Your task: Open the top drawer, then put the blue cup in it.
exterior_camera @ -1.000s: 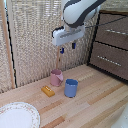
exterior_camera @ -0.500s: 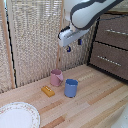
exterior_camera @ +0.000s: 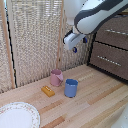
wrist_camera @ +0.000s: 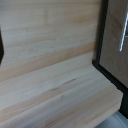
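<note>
Top drawer (exterior_camera: 116, 31): shut, flush in the dark brown dresser (exterior_camera: 111, 70) at the exterior view's right. Its silver bar handle (exterior_camera: 116, 32) runs level across the front, untouched. The first step looks not yet done.

Second drawer (exterior_camera: 108, 60): just below, same look, also shut. The two handles sit close, so the arm could easily pick the wrong bar.

Blue cup (exterior_camera: 70, 88): upright on the wooden table (exterior_camera: 95, 107), mouth up, well apart from the dresser. It stands clear of the drawer's path, I'd judge, so it can wait there.

Pink mug (exterior_camera: 56, 77): just beside the blue cup, on the screen side. Whether they touch I cannot tell.

Orange block (exterior_camera: 48, 91): lying flat near both mugs, toward the exterior view's left.

Plate (exterior_camera: 18, 116): at the table's near corner on the exterior view's left, well apart from everything else.

Gripper (exterior_camera: 74, 41): hanging high above the mugs, holding nothing that I can see. Its fingers are parted.

Wrist view: bare table planks and the dresser's dark edge, with a sliver of a silver handle (wrist_camera: 123, 35).

Open room: clear tabletop lies between cup and dresser. The reed screen (exterior_camera: 35, 35) closes off the back.
</note>
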